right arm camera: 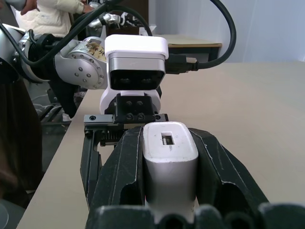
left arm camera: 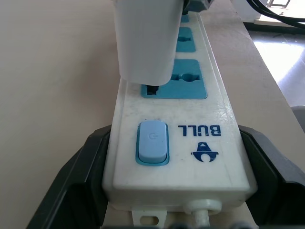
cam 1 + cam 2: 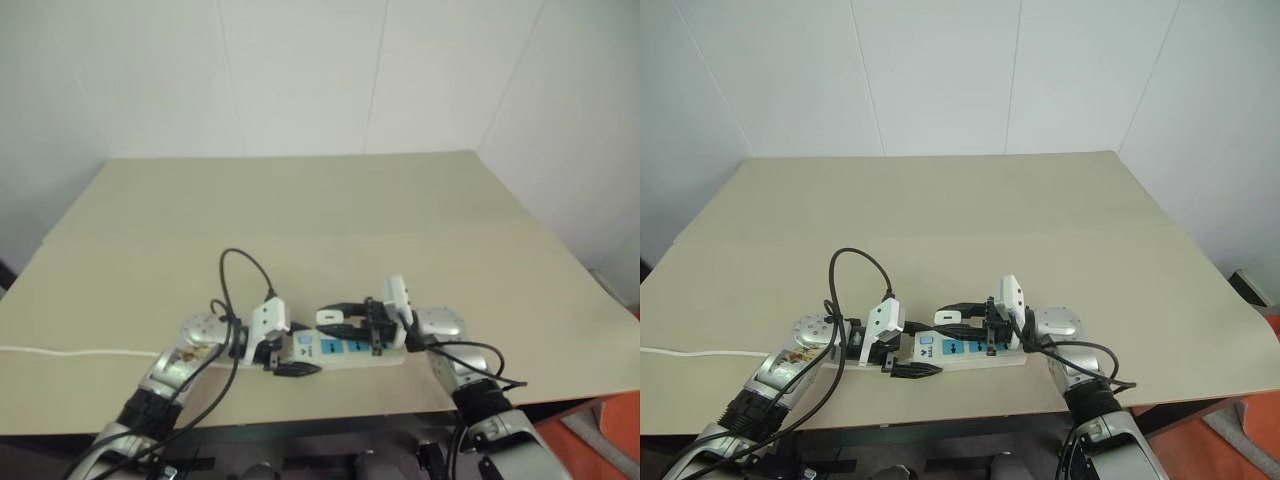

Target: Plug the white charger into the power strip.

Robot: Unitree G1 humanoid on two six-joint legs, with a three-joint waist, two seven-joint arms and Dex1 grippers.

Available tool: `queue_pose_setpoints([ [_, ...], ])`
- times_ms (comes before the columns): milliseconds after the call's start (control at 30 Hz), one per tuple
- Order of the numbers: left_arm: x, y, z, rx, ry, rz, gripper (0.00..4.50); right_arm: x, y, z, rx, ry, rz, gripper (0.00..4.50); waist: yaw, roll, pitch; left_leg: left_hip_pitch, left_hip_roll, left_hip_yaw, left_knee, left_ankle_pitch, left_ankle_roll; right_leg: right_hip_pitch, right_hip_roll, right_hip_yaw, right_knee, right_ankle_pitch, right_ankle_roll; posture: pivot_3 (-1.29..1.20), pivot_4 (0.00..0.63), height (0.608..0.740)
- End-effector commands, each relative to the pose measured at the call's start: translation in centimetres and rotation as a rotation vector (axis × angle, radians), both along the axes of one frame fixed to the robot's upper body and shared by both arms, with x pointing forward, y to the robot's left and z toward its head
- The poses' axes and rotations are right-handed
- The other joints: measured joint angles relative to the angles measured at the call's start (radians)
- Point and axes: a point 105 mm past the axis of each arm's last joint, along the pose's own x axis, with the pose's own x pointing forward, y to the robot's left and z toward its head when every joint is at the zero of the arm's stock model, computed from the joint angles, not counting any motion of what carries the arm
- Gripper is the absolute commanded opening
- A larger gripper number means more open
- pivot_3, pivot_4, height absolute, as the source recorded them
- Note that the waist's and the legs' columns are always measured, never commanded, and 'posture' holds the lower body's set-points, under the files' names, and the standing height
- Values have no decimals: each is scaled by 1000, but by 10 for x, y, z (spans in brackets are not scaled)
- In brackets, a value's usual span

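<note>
The power strip [image 3: 352, 350] lies near the table's front edge, its switch end [image 2: 152, 142] clamped between the black fingers [image 2: 78, 191] of my left gripper [image 3: 284, 354], which is shut on it. My right gripper [image 3: 338, 322] reaches in from the right and is shut on the white charger [image 1: 170, 164]. The white charger [image 2: 145, 43] stands over the blue socket [image 2: 183, 81] nearest the switch. A short dark prong [image 2: 151, 89] shows between its underside and the socket face. The two grippers face each other closely over the strip.
The strip's thin white cord [image 3: 70, 352] runs left along the table [image 3: 330, 210]. Black cables loop over both wrists [image 3: 240, 265]. The table's front edge lies just behind the strip on my side. A person [image 1: 52, 16] sits in the background of the right wrist view.
</note>
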Motion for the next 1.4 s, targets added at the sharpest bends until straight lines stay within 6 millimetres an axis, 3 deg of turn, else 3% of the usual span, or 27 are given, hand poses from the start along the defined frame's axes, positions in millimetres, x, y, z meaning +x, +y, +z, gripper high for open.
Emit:
queue_pose_setpoints([
  [33,-1,14,3,46,-12,-4,3304,1,-16,-22,-110,47,-32,1131,0,0,0,0,0,0,0,0,0,0,0,0,0,0,0,0,150,740],
  [267,-1,11,4,38,-14,-7,3304,-10,2,-26,-177,20,95,1131,1,1,1,-1,0,0,0,0,0,-1,0,0,0,0,0,0,150,740],
  [400,0,10,4,34,-16,-5,3304,-4,6,-24,-168,38,79,1131,0,1,1,-1,0,0,0,0,0,-1,0,0,0,0,0,0,150,740],
  [933,2,16,7,39,-22,4,3304,11,-36,-43,-158,111,-139,1131,0,0,0,1,0,0,0,0,0,0,0,0,0,0,0,0,150,740],
  [1300,3,17,8,48,-20,-10,3304,0,-36,-57,-193,128,-100,1131,1,0,0,1,0,0,0,0,0,1,0,0,0,-1,-2,0,150,740],
  [1400,3,18,10,44,-21,-6,3304,6,-35,-56,-178,135,-124,1131,0,0,0,1,0,0,0,0,0,1,0,0,0,-1,-2,0,150,740],
])
